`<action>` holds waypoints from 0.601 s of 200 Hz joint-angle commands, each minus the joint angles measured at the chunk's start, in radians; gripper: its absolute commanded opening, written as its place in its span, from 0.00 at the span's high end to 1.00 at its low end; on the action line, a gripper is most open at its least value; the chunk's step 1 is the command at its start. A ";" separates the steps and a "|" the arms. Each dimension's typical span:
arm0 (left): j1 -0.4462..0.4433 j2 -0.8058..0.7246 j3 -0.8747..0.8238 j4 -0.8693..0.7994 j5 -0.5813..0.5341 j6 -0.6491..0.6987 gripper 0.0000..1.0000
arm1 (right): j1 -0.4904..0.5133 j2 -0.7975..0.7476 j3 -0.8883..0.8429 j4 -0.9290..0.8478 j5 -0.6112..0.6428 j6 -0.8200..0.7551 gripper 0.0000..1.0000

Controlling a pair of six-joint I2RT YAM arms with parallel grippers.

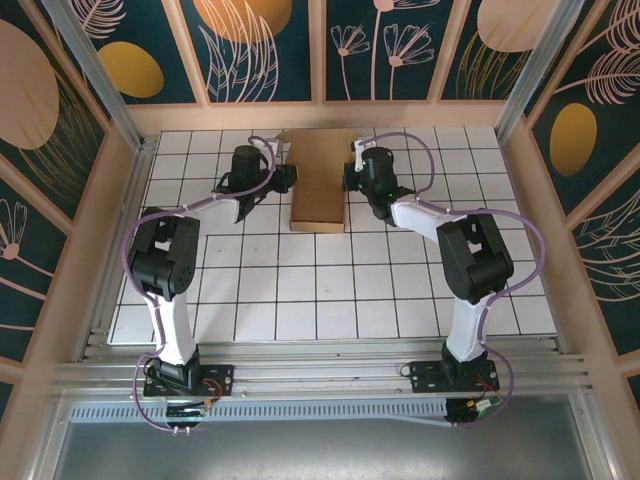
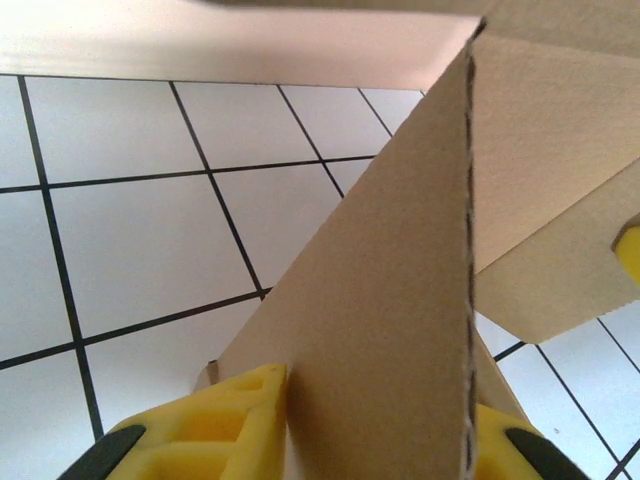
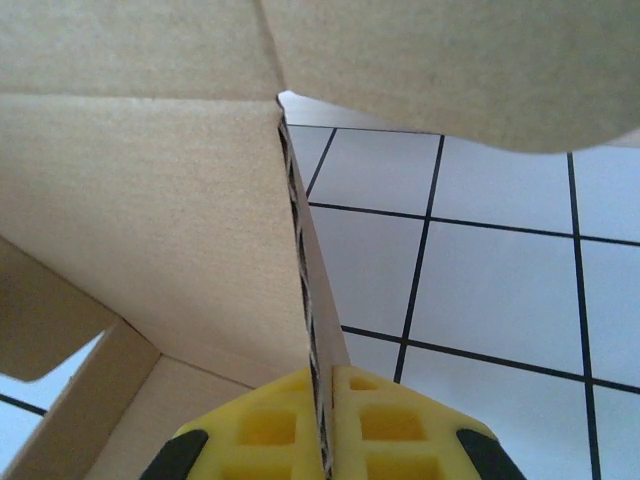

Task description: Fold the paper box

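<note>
The paper box [image 1: 318, 185] is a plain brown cardboard piece lying on the white grid table at the middle back. Both arms reach in to it from either side. My left gripper [image 1: 289, 178] is at its left edge and my right gripper [image 1: 350, 180] at its right edge. In the left wrist view a raised cardboard panel [image 2: 390, 300] fills the gap between the yellow fingers [image 2: 220, 425], which are closing on it. In the right wrist view the yellow fingers [image 3: 390, 420] pinch the thin corrugated edge of an upright wall [image 3: 150, 220], with another flap [image 3: 450, 60] curving overhead.
The white tiled table [image 1: 330, 290] is ringed by wooden walls with dark floral panels [image 1: 260, 45]. An aluminium rail [image 1: 320, 375] runs along the near edge by the arm bases. Open tiles lie in front of the box.
</note>
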 commanded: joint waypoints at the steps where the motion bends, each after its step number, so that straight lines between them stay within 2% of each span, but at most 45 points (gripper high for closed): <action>1: -0.032 -0.014 -0.041 0.023 0.070 -0.065 0.78 | 0.028 0.013 0.035 0.035 0.009 0.162 1.00; 41: -0.054 -0.024 -0.082 0.064 0.080 -0.106 0.79 | 0.051 0.014 0.002 0.045 0.021 0.247 1.00; 120: -0.087 -0.056 -0.163 0.115 0.060 -0.174 0.81 | 0.099 -0.035 -0.138 0.104 0.051 0.289 1.00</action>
